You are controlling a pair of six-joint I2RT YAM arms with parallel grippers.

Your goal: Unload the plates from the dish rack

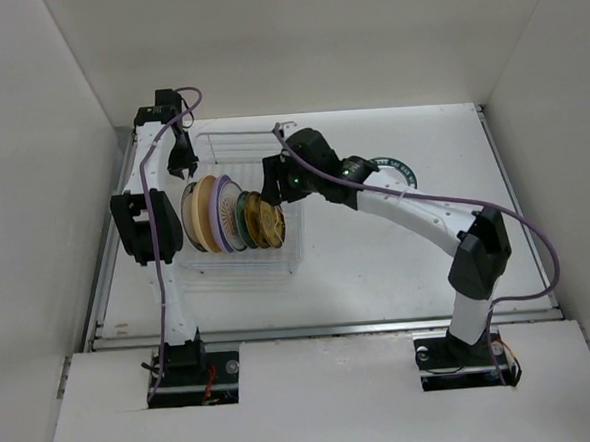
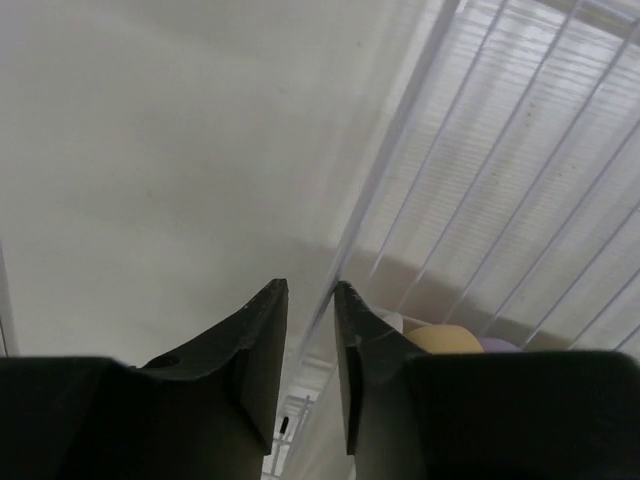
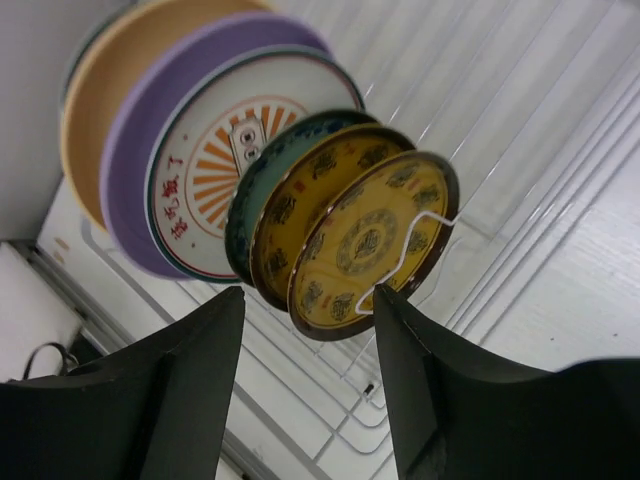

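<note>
The dish rack (image 1: 240,272) stands left of the middle and holds several plates (image 1: 224,213) on edge. In the right wrist view they are tan-yellow (image 3: 100,110), lavender (image 3: 130,180), white with an orange-red design (image 3: 215,160), teal-blue (image 3: 243,215) and two yellow-brown ones (image 3: 380,225). My right gripper (image 3: 308,295) is open, its fingers either side of the rim of the front yellow-brown plate, by the rack's right end (image 1: 273,190). My left gripper (image 2: 310,285) is slightly open around the rack's side rim wire (image 2: 385,160) near the far left corner (image 1: 181,163).
A green-rimmed white plate (image 1: 397,165) lies flat on the table right of the rack, partly hidden behind my right arm. White walls enclose the table on the left, back and right. A bent wire divider (image 3: 420,235) stands against the front plate's face.
</note>
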